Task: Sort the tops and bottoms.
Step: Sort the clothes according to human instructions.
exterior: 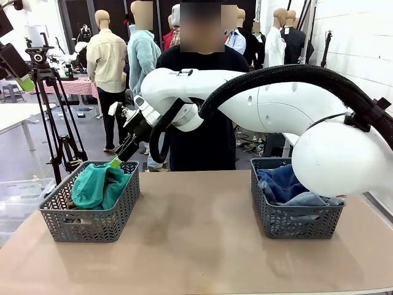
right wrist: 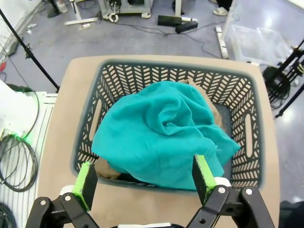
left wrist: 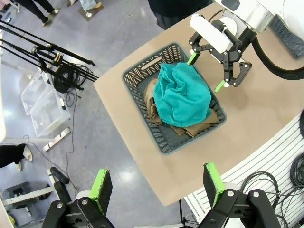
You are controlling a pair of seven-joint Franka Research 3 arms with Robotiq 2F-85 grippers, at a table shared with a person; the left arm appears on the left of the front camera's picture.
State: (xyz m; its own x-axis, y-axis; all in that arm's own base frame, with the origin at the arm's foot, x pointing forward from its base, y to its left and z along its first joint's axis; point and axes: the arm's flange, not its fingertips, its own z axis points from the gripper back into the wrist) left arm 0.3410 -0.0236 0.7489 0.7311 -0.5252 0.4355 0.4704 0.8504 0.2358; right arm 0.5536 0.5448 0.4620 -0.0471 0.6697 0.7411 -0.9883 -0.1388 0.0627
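Observation:
The tops lie in the grey left basket (exterior: 61,222): a teal-green tee (exterior: 98,186) (left wrist: 183,95) (right wrist: 161,130) on top of a tan garment (left wrist: 186,130) (right wrist: 105,168). The bottoms fill the grey right basket (exterior: 296,226): darker blue denim (exterior: 281,181) behind a pale blue piece (exterior: 307,199). My right gripper (exterior: 120,156) (left wrist: 211,64) (right wrist: 145,176) hangs open just above the left basket's far right corner, holding nothing. High over the table's left end, my left gripper (left wrist: 158,185) is open too, looking down on that basket.
A person in black (exterior: 206,132) stands at the far edge behind the right arm. A black tripod (exterior: 52,117) and clear bins (left wrist: 45,107) stand on the floor left of the table. The brown tabletop (exterior: 196,239) lies bare between the baskets.

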